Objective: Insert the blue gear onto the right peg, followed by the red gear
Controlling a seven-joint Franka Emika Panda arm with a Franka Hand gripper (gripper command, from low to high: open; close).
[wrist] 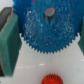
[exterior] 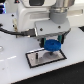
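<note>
The blue gear (exterior: 51, 46) hangs just above the grey black-edged plate (exterior: 31, 59), and my gripper (exterior: 51, 43) is shut on it. In the wrist view the blue gear (wrist: 47, 27) fills the space between the two green finger pads (wrist: 10, 42), its toothed rim pressed against them. My gripper (wrist: 46, 47) holds it by the sides. A thin dark pin rises from the plate toward the exterior view's left of the gear. Part of the red gear (wrist: 50, 80) shows on the white surface beyond the blue one; it is hidden in the exterior view.
The white arm body (exterior: 42, 15) towers over the plate, with black cables (exterior: 12, 31) trailing at the exterior view's left. The plate lies on a white table (exterior: 15, 72).
</note>
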